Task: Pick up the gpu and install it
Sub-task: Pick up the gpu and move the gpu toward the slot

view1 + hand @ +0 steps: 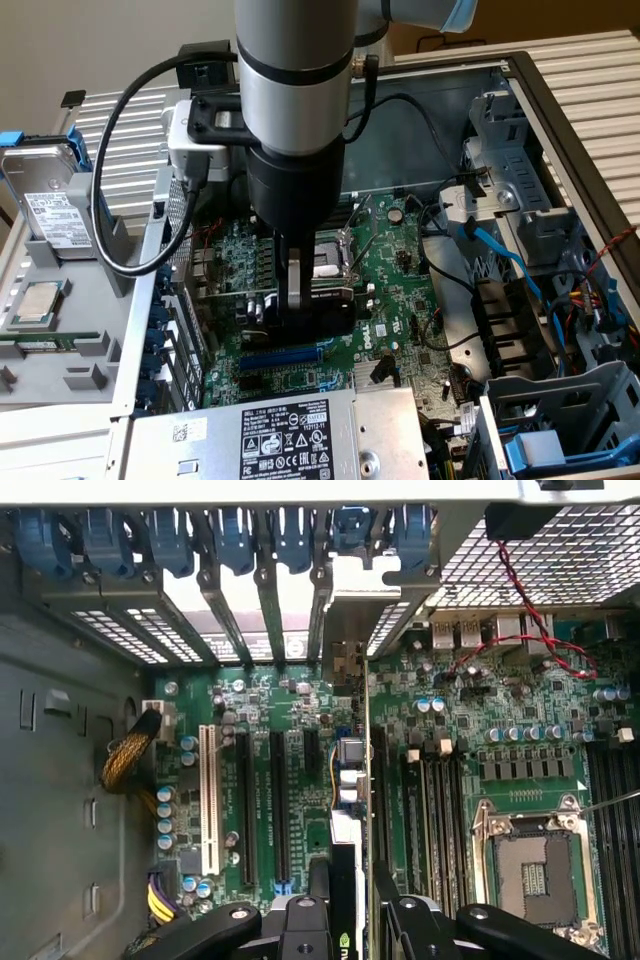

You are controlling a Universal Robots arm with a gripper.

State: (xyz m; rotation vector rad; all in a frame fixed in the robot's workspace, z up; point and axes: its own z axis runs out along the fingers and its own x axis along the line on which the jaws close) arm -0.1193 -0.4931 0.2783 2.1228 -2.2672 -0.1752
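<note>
End effector (352, 920) partly closed, fingers clamped on both faces of the gpu (345, 852), card held edge-on. Gpu stands over the motherboard (292, 695) expansion slots, beside the CPU socket (535, 865). Its bracket is at the motherboard's rear-edge slot openings. Can't tell if seated.

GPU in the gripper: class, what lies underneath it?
Under the gpu lies the green motherboard, with black expansion slots to one side. The slot and board area directly below the card are covered by the card itself.
</note>
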